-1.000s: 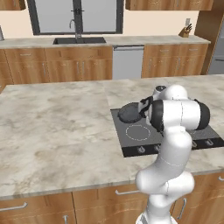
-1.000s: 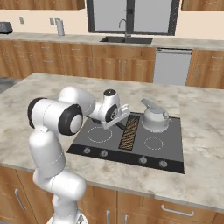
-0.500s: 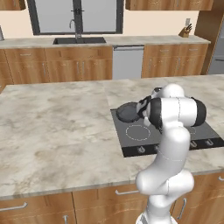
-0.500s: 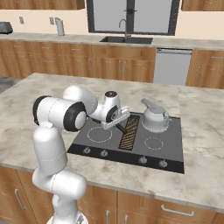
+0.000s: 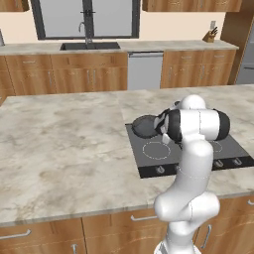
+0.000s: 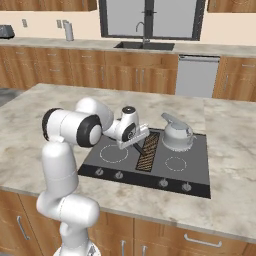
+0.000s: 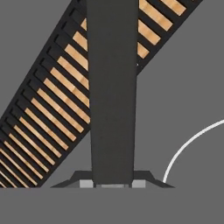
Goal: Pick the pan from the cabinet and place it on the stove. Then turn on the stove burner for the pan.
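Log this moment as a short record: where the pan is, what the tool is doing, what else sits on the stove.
pan: dark pan over the stove's far-left area; its handle runs between the tool's fingers
tool: shut on the pan's handle, low over the stove
stove: black glass cooktop set in the marble island counter
kettle: silver kettle on the far-right burner
centre grille: slatted strip between the burner pairs
knobs: row along the front edge

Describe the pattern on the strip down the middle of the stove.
The central strip on the stove is a black grille with orange-tan slats, clearest in the hand view.
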Robot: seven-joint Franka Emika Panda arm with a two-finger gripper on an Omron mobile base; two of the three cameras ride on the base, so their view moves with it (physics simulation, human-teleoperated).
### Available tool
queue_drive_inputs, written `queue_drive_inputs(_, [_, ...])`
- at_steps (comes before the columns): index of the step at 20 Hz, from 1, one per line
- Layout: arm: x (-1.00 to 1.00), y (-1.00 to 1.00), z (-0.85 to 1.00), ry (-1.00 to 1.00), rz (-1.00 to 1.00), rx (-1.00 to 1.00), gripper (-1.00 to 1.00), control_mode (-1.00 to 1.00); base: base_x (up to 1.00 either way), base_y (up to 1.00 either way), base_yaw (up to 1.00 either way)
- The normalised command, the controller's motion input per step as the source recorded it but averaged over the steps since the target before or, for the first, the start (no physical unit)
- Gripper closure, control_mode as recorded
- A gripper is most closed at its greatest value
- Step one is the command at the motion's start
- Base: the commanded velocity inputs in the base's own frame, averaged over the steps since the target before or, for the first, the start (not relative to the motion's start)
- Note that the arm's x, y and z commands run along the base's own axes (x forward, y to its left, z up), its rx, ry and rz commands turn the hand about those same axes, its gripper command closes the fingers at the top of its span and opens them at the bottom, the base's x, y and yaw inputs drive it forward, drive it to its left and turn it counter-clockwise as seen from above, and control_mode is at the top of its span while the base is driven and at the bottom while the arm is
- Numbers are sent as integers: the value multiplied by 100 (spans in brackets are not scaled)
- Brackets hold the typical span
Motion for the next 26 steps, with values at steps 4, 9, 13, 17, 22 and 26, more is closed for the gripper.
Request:
queue_drive_inputs(4, [7, -3, 0, -2, -1, 4, 100, -100, 0, 0, 0])
queue_drive_inputs(9, [-3, -7, 0, -1, 0, 6, 100, -100, 0, 0, 0])
queue_drive_inputs(13, [-19, -16, 0, -4, 0, 7, 100, -100, 0, 0, 0])
queue_drive_inputs(17, [-20, -8, 0, -4, 0, 3, 100, -100, 0, 0, 0])
queue_drive_inputs(22, [0, 19, -7, 0, 0, 0, 100, -100, 0, 0, 0])
queue_drive_inputs(26, [6, 26, -7, -3, 0, 0, -100, -100, 0, 0, 0])
